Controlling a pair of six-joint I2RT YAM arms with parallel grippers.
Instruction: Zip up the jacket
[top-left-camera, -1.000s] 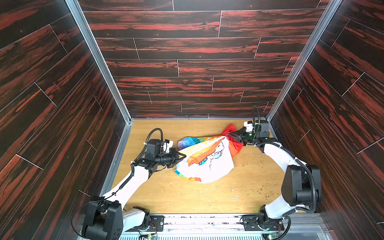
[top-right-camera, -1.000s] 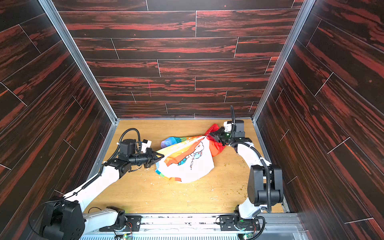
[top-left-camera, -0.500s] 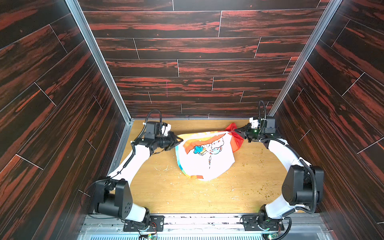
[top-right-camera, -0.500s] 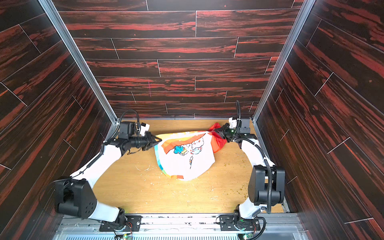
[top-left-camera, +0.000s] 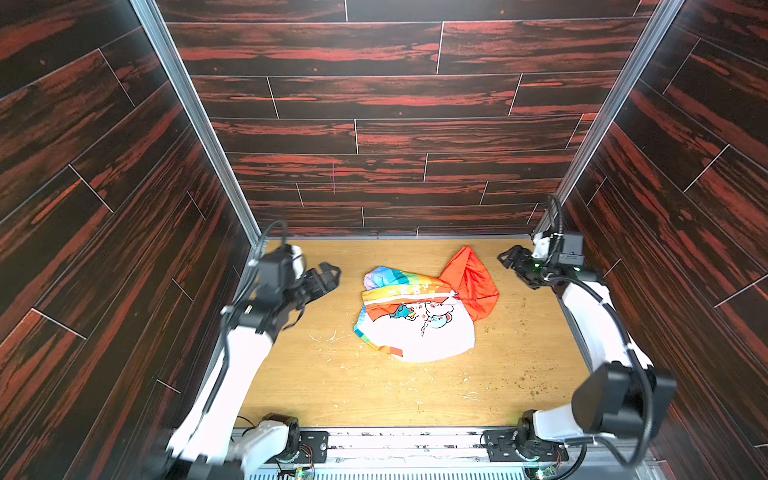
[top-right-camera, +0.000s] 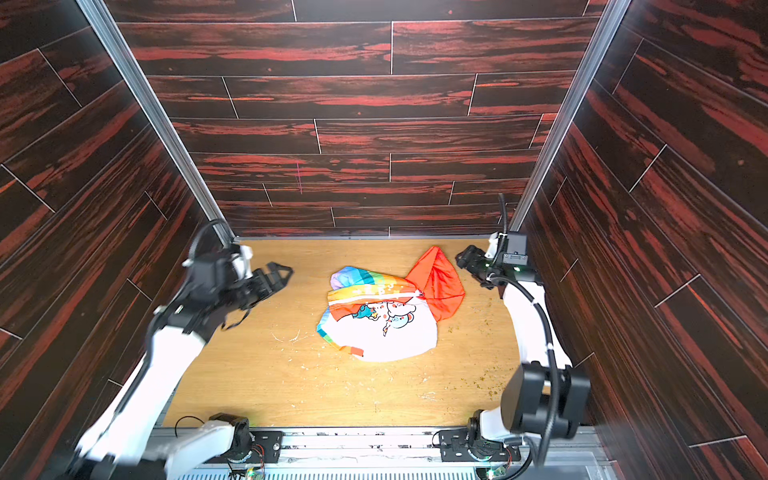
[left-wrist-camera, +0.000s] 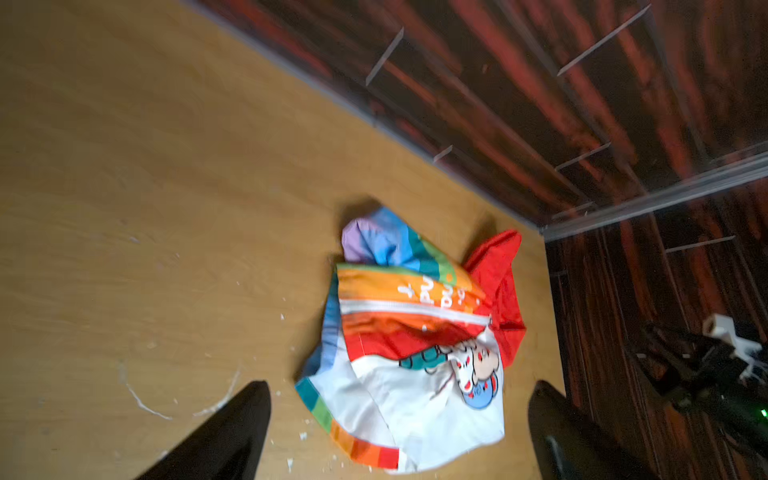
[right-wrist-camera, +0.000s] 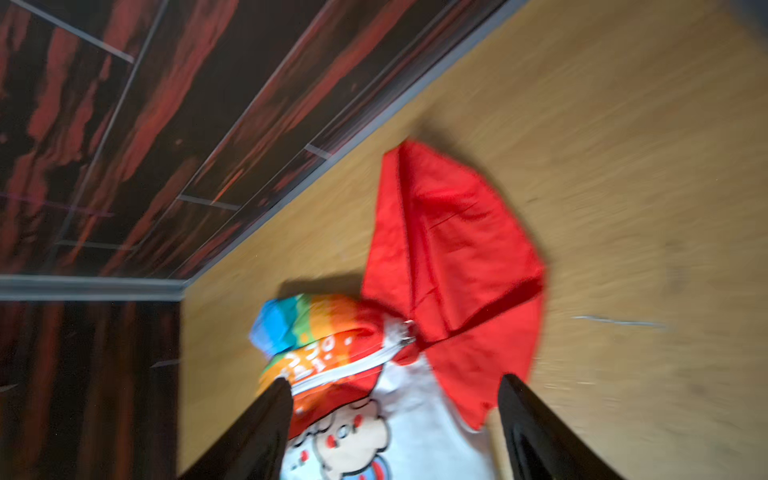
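The jacket lies crumpled in the middle of the wooden table in both top views, touched by neither gripper. Its orange hood points to the back right, and a rainbow sleeve bunches at the back. A white zipper line runs across the rainbow chest to a pull at the hood. My left gripper hovers open to the jacket's left. My right gripper stands open near the hood, at the back right corner.
Dark red wood-grain walls close in the table at the back and on both sides. Small crumbs and white scratches dot the surface. Both arm bases sit along the front rail.
Both grippers were shut on the jacket and stretching it between them. They have opened and drawn apart towards the side walls. The jacket has dropped onto the table.
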